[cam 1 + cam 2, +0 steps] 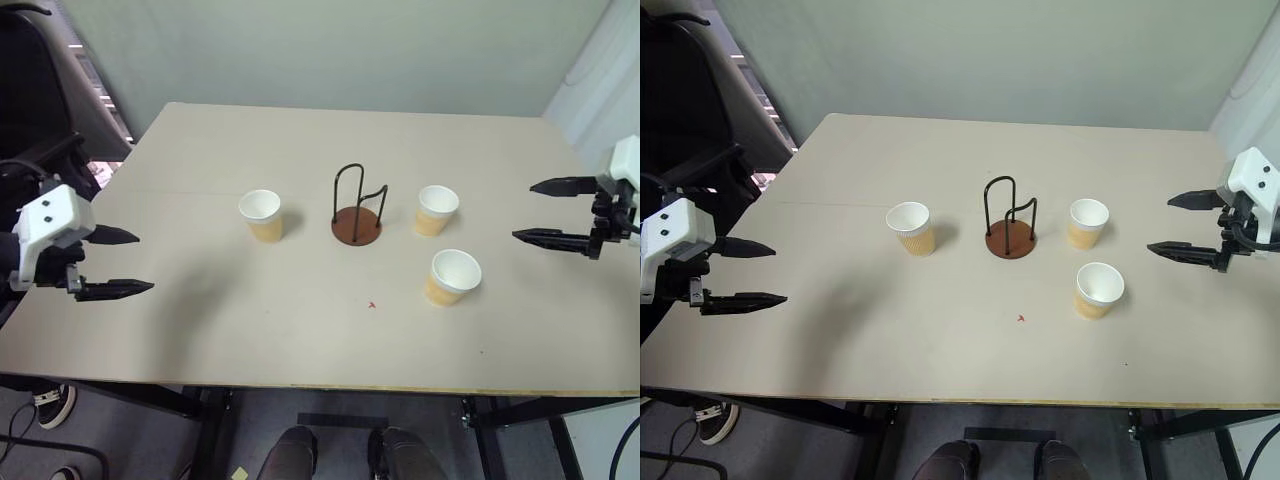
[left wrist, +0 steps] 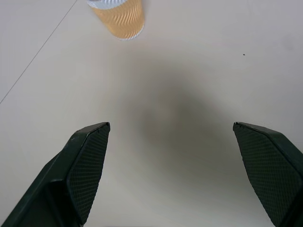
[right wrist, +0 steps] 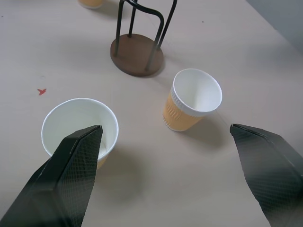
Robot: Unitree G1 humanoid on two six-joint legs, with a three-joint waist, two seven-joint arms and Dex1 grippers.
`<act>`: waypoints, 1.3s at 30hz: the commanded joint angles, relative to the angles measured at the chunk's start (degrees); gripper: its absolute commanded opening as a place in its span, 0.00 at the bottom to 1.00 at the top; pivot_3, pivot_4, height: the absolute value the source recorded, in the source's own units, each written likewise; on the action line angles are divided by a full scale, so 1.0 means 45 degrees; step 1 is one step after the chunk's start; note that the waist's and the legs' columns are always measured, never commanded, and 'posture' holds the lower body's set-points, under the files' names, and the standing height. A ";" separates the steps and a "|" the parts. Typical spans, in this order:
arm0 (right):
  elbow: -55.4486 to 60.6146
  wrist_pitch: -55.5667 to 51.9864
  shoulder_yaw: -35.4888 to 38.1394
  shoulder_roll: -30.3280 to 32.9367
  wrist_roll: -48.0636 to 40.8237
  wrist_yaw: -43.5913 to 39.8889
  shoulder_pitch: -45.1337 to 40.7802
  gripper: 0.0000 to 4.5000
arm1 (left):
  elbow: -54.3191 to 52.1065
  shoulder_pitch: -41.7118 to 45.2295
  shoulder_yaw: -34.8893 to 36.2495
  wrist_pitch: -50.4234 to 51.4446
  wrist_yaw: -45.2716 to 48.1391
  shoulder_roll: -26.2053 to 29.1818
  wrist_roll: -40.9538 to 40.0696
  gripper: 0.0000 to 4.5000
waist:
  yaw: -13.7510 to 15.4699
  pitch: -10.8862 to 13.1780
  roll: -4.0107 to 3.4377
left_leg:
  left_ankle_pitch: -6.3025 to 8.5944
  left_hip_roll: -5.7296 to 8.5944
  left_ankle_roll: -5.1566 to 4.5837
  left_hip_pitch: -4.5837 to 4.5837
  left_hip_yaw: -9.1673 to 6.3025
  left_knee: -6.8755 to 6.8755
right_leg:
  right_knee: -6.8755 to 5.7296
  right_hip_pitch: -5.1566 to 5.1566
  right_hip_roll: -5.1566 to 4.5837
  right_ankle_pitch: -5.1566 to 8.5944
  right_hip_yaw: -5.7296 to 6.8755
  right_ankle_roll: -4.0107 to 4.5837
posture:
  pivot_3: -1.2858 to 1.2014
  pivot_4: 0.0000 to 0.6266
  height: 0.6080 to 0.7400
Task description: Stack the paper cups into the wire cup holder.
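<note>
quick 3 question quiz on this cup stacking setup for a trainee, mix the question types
1. True or false: the wire cup holder already has a cup in it.
2. How many paper cups stand on the table on the robot's right of the holder?
A) none B) one C) two
3. Fill in: both the left gripper and the right gripper are ____ and hold nothing.

Key:
1. False, it is empty.
2. C: the farther right cup and the nearer right cup; the left cup is on the other side.
3. open
</note>
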State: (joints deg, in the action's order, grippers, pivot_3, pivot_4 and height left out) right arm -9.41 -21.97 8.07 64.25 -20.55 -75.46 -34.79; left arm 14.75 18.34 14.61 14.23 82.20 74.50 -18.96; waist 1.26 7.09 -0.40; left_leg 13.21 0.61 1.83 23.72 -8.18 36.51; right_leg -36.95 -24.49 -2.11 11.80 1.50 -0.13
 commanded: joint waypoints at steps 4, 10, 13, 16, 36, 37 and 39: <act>0.0034 0.0060 0.0181 0.0153 -0.0084 -0.0068 -0.0420 1.00 | -0.0261 -0.0127 0.0536 -0.0015 -0.0027 0.0052 -0.0199 0.99 | 0.0003 0.0000 0.0000 | 0.0000 0.0000 0.0000 0.0001 -0.0001 0.0000 | 0.0001 0.0000 0.0000 0.0000 0.0001 0.0000 | 0.52 0.24 1.00; 0.0319 -0.0073 0.0379 0.0202 -0.0219 0.0006 -0.0192 1.00 | -0.1095 0.1432 0.0170 0.0487 -0.0393 -0.0588 -0.0967 0.99 | 0.0078 0.0000 0.0002 | -0.0004 0.0000 0.0000 0.0004 -0.0002 0.0002 | -0.0001 0.0001 0.0000 -0.0001 0.0003 -0.0001 | 0.52 0.24 1.00; 0.0770 -0.0291 0.0766 0.0267 -0.0432 0.0143 0.0216 1.00 | -0.2023 0.3491 -0.0727 0.1321 -0.0710 -0.1697 -0.1518 0.99 | 0.0201 0.0001 0.0001 | -0.0029 0.0000 0.0005 0.0024 -0.0006 0.0013 | 0.0001 0.0002 -0.0001 -0.0022 0.0011 -0.0018 | 0.52 0.24 1.00; 0.1409 -0.0648 0.1454 0.0359 -0.0797 0.0313 0.0818 1.00 | -0.2128 0.5572 -0.1954 0.1652 -0.1507 -0.3208 -0.1085 0.99 | 0.0285 0.0001 -0.0005 | -0.0045 0.0000 0.0000 0.0028 0.0025 0.0018 | 0.0008 0.0013 -0.0017 -0.0039 0.0010 -0.0035 | 0.52 0.24 1.00; 0.5889 -0.3341 0.6545 0.0256 -0.1982 0.2007 0.5645 1.00 | 0.0296 0.9097 -0.6150 0.2962 -0.7911 -1.1746 0.2905 0.99 | 0.0295 0.0010 0.0003 | -0.0082 -0.0063 0.0000 0.0062 0.0278 0.0154 | 0.0056 0.0119 -0.0036 -0.0065 -0.0047 -0.0197 | 0.52 0.24 1.00; 0.6046 -0.3436 0.6772 0.0237 -0.2001 0.2048 0.5850 1.00 | 0.0323 0.9110 -0.6093 0.3080 -0.7978 -1.1766 0.2932 0.99 | 0.0286 0.0010 0.0004 | -0.0084 -0.0062 -0.0003 0.0064 0.0279 0.0163 | 0.0058 0.0120 -0.0035 -0.0071 -0.0048 -0.0205 | 0.52 0.24 1.00; 0.6263 -0.3581 0.7226 0.0195 -0.2046 0.2093 0.6221 1.00 | 0.0366 0.9043 -0.5955 0.3490 -0.8138 -1.1857 0.2860 0.99 | 0.0284 0.0010 0.0004 | -0.0084 -0.0056 -0.0013 0.0056 0.0291 0.0173 | 0.0056 0.0132 -0.0034 -0.0076 -0.0058 -0.0215 | 0.52 0.24 1.00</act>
State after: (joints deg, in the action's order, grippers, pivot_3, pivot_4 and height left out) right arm 16.76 -37.61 36.78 65.09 -28.84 -66.58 -6.97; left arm 17.11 57.49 -13.79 28.94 46.44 21.26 -6.28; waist 2.54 7.14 -0.38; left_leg 12.83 0.36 1.75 23.92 -6.85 37.32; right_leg -36.70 -23.84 -2.26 11.44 1.23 -1.13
